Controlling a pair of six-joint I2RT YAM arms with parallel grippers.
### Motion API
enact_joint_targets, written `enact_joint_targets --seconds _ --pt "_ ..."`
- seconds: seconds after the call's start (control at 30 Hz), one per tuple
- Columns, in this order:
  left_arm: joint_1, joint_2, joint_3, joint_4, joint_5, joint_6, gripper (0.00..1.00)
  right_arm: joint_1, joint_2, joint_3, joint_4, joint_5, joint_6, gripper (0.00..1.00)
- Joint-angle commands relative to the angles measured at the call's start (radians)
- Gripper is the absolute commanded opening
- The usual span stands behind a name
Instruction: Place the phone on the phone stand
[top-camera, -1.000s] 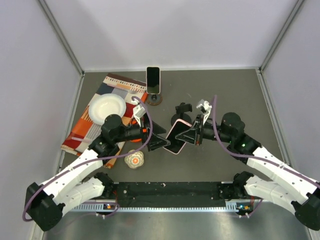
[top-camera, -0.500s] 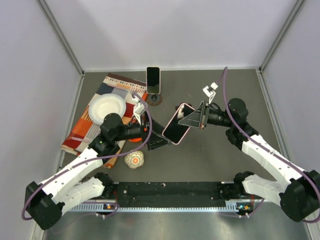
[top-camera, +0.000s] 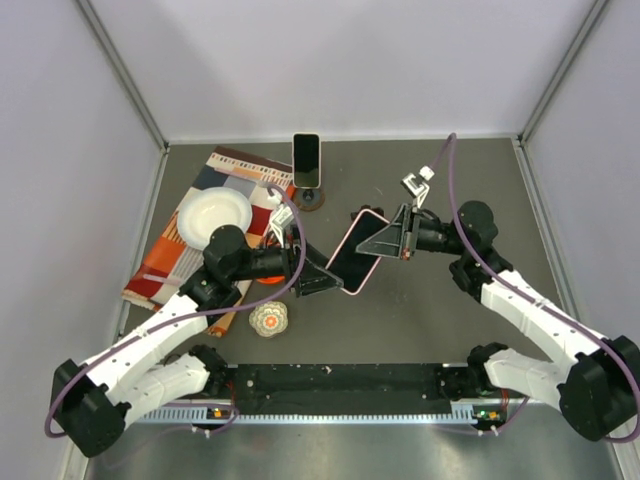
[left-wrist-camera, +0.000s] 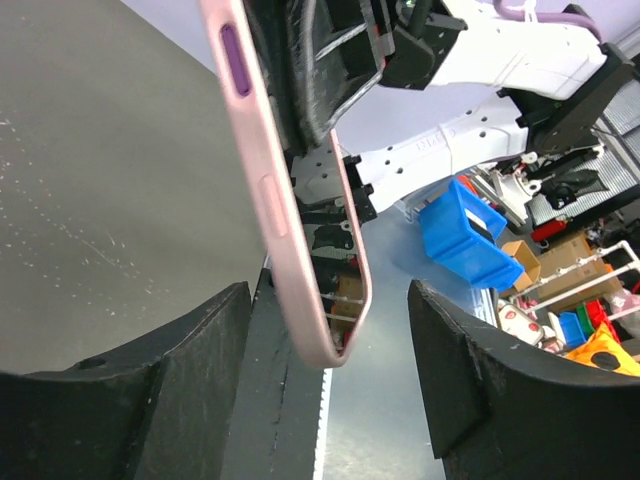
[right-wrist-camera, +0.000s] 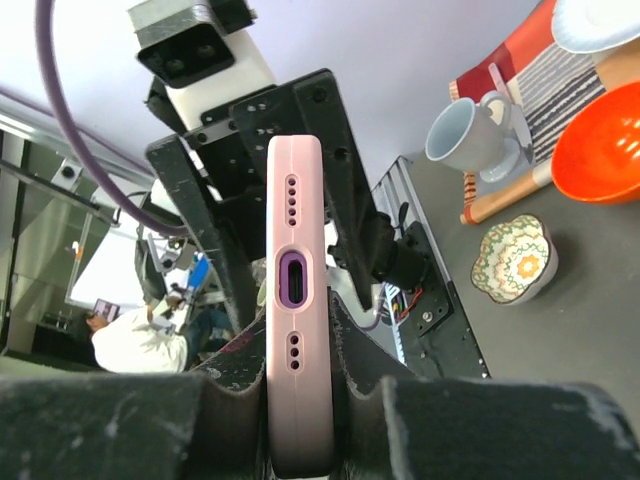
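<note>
Pink-cased phone (top-camera: 350, 262) hangs tilted over the table's (top-camera: 440, 320) middle, clamped at its upper end by the right gripper (top-camera: 385, 243). The left gripper (top-camera: 323, 283) straddles its lower end, jaws apart and not touching. If the right lets go before the left bites, the phone drops. A second ago it sat lower and the left jaws stood wider.

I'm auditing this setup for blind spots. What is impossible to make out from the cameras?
The table under the phone and right gripper: top view, they cover it; only part of the empty stand shows.
How deep the phone sits in that gripper: right wrist view, cut off at the bottom edge.
Whether the far phone sits fully on its stand: top view, too small.
</note>
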Motion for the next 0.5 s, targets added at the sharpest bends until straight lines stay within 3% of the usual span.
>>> enact_joint_targets --seconds 0.0,0.07,0.17,0.3,0.47 --pt "-0.003 0.014 0.018 0.136 0.028 -0.065 0.70 -0.003 -0.057 -0.044 0.144 0.085 0.021 0.00" --pt "-0.003 0.012 -0.012 0.173 0.002 -0.105 0.82 0.001 -0.085 -0.111 0.224 0.184 0.041 0.00" --pt "-0.004 -0.011 -0.084 0.311 -0.086 -0.175 0.88 0.010 -0.123 -0.194 0.345 0.310 0.082 0.00" --pt "-0.011 -0.031 -0.135 0.392 -0.199 -0.230 0.84 0.046 -0.161 -0.279 0.496 0.462 0.122 0.00" --pt "-0.023 -0.015 -0.143 0.457 -0.280 -0.273 0.77 0.076 -0.184 -0.298 0.533 0.582 0.114 0.00"
